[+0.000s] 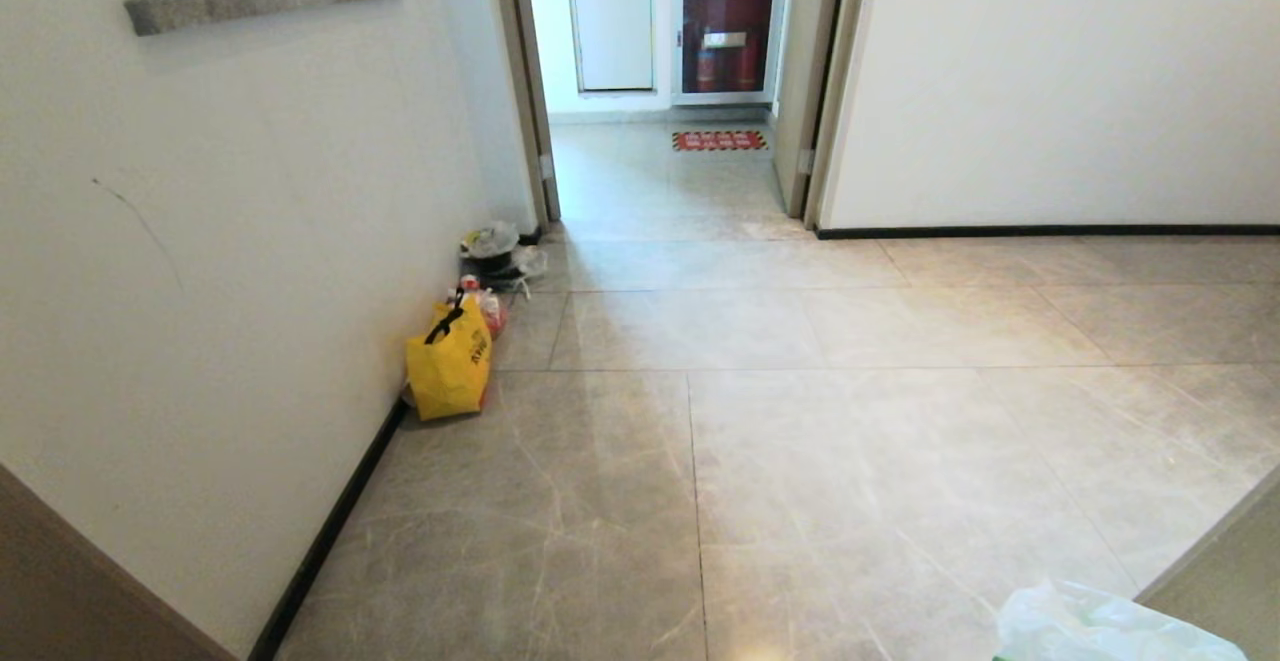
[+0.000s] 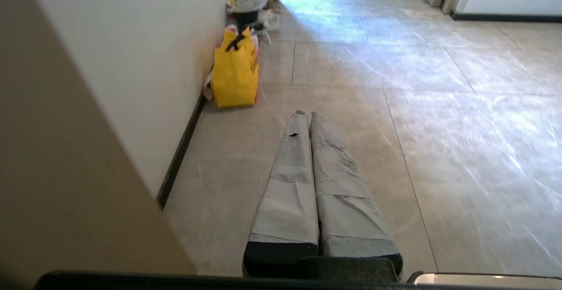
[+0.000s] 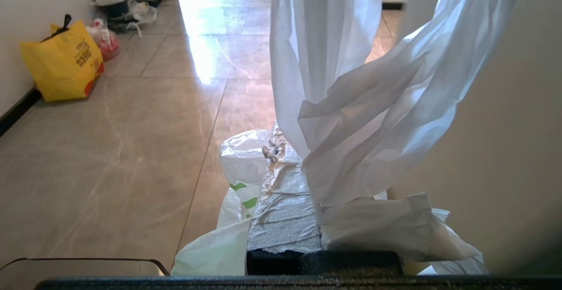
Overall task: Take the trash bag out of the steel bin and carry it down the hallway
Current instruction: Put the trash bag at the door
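Here we see the hallway, its glossy grey tiles running toward an open doorway at the far end. Our right gripper has its fingers pressed together on the trash bag: the thin white plastic is pinched between them, one loop rising above the fingertips and draping over the far finger, while the bag's body, with its green print, hangs below and around the gripper. In the head view only the top of the bag shows, at the lower right edge of the scene, close to our base. Our left gripper points ahead along the floor, its two wrapped fingers pressed together and holding nothing, well apart from the bag. Against the left wall stands a yellow bag with black handles, touching the black baseboard; just beyond it lie a small red-and-white bag and a heap of crumpled plastic near the door frame.
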Controlling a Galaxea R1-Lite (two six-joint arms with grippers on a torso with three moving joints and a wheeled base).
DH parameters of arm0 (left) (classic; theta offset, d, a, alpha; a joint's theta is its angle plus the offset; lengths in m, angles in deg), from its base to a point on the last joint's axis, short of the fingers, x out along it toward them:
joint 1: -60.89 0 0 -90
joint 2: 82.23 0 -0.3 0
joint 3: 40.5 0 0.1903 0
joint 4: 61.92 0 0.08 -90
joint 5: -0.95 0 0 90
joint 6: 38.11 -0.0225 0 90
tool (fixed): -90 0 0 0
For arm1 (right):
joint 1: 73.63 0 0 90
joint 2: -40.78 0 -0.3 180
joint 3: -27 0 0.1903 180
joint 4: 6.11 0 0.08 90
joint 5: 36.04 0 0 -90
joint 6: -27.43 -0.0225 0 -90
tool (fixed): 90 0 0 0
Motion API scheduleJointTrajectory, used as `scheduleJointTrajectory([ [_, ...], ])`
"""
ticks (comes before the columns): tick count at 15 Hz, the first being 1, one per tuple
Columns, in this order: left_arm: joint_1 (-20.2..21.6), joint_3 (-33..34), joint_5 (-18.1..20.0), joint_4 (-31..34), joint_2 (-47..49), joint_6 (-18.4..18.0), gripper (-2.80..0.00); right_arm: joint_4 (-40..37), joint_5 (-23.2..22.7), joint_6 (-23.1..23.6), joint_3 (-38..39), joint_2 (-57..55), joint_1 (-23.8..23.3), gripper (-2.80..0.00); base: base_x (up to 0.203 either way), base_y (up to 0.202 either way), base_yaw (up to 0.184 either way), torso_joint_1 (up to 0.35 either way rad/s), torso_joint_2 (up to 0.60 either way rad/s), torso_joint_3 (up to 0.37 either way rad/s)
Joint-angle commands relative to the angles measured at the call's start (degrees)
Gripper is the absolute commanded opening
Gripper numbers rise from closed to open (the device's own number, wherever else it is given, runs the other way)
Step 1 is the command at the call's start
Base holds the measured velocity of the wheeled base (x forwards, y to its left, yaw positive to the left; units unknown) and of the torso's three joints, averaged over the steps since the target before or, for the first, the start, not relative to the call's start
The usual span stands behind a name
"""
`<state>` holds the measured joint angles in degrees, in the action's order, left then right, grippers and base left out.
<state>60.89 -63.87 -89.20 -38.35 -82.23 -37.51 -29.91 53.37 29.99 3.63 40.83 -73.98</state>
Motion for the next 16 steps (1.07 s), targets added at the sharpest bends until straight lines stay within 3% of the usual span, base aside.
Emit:
scheduleJointTrajectory([
  [1,0.0,0.0,0.0,0.1,0.1,0.0,-2.80,0.0,0.0,0.1,0.0,0.0,-0.1,-2.80,0.194,0.000,0.003,0.002,0.00,-0.007],
  [12,0.0,0.0,0.0,0.1,0.1,-0.2,-2.80,0.0,0.0,0.1,0.0,0.0,0.0,-2.80,0.174,0.000,-0.002,0.002,0.00,0.003],
  [16,0.0,0.0,0.0,0.1,0.0,-0.5,-2.80,0.0,0.0,0.1,0.0,0.0,0.0,-2.80,0.000,0.000,0.000,0.000,0.00,0.000],
])
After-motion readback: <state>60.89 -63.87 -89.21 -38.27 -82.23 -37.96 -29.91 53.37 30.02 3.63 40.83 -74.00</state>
